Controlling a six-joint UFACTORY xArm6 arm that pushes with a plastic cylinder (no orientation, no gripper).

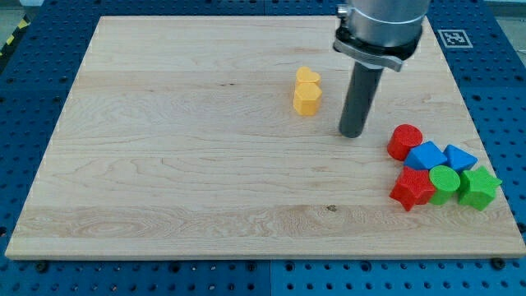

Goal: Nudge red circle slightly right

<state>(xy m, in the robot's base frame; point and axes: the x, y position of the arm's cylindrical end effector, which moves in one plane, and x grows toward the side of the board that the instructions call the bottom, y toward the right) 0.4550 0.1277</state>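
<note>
The red circle (404, 141) lies at the view's right on the wooden board (181, 164), at the upper left of a tight cluster of blocks. My tip (352, 132) rests on the board a short way to the left of the red circle, with a small gap between them. Touching the red circle on its lower right is a blue block (426, 155). A red star (412, 188) lies below it.
The cluster also holds a blue triangle (459, 156), a green circle (445, 183) and a green star (479, 187) near the board's right edge. A yellow heart (308, 77) and a yellow hexagon (306, 99) sit together to the upper left of my tip.
</note>
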